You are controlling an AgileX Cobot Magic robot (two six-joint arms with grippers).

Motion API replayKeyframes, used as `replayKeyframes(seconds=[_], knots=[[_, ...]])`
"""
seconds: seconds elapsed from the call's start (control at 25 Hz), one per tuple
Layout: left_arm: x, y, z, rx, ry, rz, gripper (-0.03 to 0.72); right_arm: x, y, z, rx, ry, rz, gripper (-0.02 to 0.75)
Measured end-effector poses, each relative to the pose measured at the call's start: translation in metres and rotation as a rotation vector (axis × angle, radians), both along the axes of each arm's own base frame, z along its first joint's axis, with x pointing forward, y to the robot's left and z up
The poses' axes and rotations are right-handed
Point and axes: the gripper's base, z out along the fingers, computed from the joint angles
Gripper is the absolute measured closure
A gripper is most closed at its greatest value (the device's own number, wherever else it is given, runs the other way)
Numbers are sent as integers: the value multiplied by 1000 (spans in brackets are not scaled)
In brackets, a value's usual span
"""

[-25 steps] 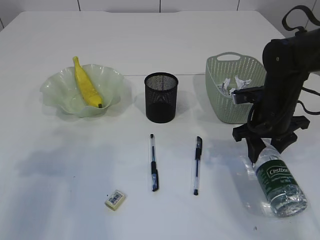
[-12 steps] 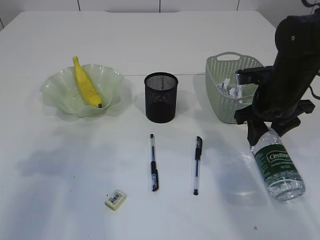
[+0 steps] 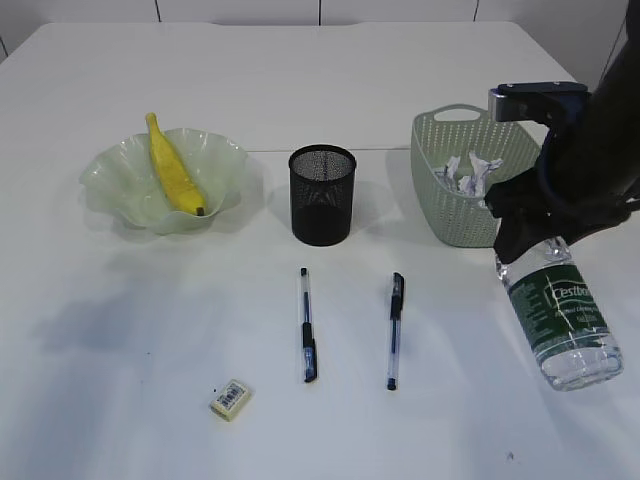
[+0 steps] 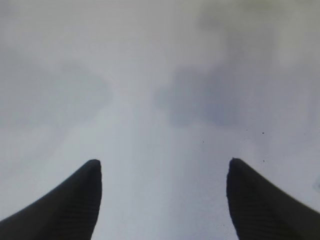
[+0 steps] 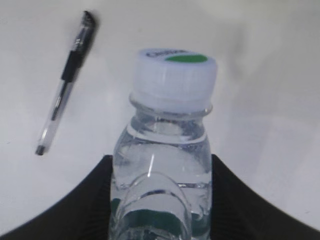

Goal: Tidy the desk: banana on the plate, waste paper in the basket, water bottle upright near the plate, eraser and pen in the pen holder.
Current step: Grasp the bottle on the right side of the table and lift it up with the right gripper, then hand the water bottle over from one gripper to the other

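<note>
The right gripper [image 5: 160,200] is clamped on the water bottle [image 3: 560,315], its dark fingers pressing either side of the clear body just below the shoulder, cap end toward the gripper. The bottle hangs tilted just in front of the basket [image 3: 450,175], on its right side, its base swung toward the near edge of the bench [image 3: 300,70]. It looks to be clear of the surface, though I cannot be sure.

Judging by the water inside, it will feel fairly heavy and bottom-weighted; the thin plastic wall is smooth and gives a little, so a grip high on the shoulder risks it pivoting or slipping as it is stood up. Lower on the labelled waist seems the steadier hold.

The left gripper [image 4: 162,200] has its jaws wide apart over bare bench, holding nothing.

Counting outward from the basket: some crumpled waste paper [image 3: 470,170] inside it, one mesh pen holder [image 3: 322,195] to its left, one banana [image 3: 172,170] on the one plate [image 3: 110,190] beyond that, two pens, pen [image 3: 395,330] and pen [image 3: 307,325], lying in front of the holder, and one eraser [image 3: 230,399] nearest the front edge
</note>
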Motion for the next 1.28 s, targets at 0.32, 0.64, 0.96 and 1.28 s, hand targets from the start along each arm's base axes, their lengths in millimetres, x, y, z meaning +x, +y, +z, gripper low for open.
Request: replayKeyframes(seconds=[0.32, 0.64, 0.96, 1.28], knots=[[0, 0, 0, 0, 0, 0, 161, -56, 19, 23, 305, -117, 193, 367], [0, -1, 0, -10, 0, 4, 171, -66, 48, 59, 698, -384, 381, 369], [1, -2, 1, -26, -12, 11, 176, -66, 63, 81, 870, -638, 544, 370], [4, -1, 2, -29, -49, 17, 213, -69, 69, 88, 904, -727, 621, 370]])
